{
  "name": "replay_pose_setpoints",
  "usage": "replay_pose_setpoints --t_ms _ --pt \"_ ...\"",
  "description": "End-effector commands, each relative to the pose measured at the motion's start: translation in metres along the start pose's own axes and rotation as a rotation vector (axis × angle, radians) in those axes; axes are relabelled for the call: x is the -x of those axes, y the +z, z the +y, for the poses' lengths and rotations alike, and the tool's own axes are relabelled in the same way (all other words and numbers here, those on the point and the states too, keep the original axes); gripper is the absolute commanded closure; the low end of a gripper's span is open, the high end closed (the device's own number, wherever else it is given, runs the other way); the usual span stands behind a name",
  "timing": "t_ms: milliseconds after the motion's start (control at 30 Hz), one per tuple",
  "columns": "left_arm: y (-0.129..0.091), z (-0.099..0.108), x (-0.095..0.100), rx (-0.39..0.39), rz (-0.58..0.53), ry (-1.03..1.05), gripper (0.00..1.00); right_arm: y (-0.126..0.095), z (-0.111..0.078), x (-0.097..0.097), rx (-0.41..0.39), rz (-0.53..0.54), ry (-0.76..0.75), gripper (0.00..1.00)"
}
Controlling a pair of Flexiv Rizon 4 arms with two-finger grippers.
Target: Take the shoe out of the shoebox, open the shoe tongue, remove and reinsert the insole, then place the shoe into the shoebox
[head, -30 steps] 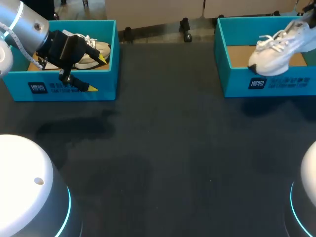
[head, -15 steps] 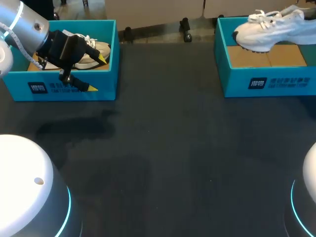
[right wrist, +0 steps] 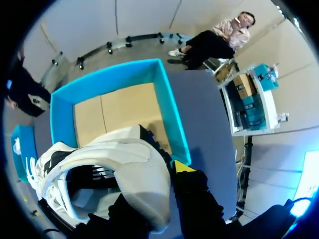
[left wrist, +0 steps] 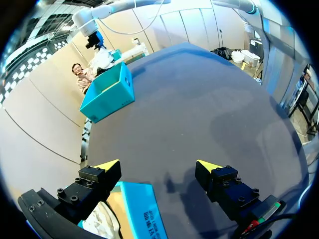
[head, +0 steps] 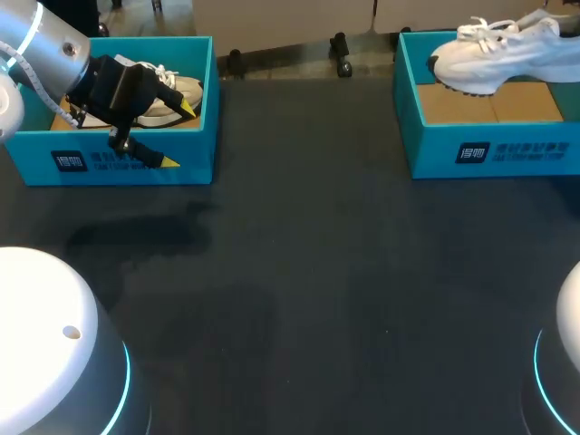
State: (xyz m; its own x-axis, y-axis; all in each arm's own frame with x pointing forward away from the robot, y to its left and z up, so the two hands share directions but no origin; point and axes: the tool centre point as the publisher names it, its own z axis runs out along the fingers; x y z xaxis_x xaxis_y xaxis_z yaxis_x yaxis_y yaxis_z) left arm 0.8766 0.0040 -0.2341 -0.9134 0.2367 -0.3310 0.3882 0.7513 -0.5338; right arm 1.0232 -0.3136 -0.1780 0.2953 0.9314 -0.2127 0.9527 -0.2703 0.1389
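Holding a white shoe above the right shoebox

The right gripper (right wrist: 159, 189) is clamped on the heel end of the lifted shoe (head: 494, 59). In the right wrist view the heel wall sits between its fingers; one yellow tip shows on the outside and the other finger is hidden by the shoe. From the head view the lifted shoe hangs in the air over the back part of the right shoebox (head: 489, 154), lying roughly level with its toe pointing toward the middle of the table (head: 308, 272) and its laces up. The brown cardboard floor of that box shows bare beneath it.

On the other side, the left gripper (head: 177, 134) sits at the left shoebox (head: 136, 163) with its fingers spread wide and nothing pinched between them. One yellow tip is inside the box near the second shoe (head: 172, 91), the other outside the front wall. The left wrist view shows that teal wall between the spread fingers, with a bit of white shoe just behind it. The second shoe lies in the box, laces up.
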Motion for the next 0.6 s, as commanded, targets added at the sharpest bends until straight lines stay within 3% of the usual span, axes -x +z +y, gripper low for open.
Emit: replay_pose_setpoints --t_ms 33,600 --pt "0.000 0.000 0.001 0.003 0.003 0.000 0.00 0.010 0.002 0.002 0.004 0.006 0.037 1.00" --pt "0.000 0.000 0.001 0.003 0.003 0.000 0.00 0.055 0.000 0.002 -0.003 -0.028 0.066 1.00"
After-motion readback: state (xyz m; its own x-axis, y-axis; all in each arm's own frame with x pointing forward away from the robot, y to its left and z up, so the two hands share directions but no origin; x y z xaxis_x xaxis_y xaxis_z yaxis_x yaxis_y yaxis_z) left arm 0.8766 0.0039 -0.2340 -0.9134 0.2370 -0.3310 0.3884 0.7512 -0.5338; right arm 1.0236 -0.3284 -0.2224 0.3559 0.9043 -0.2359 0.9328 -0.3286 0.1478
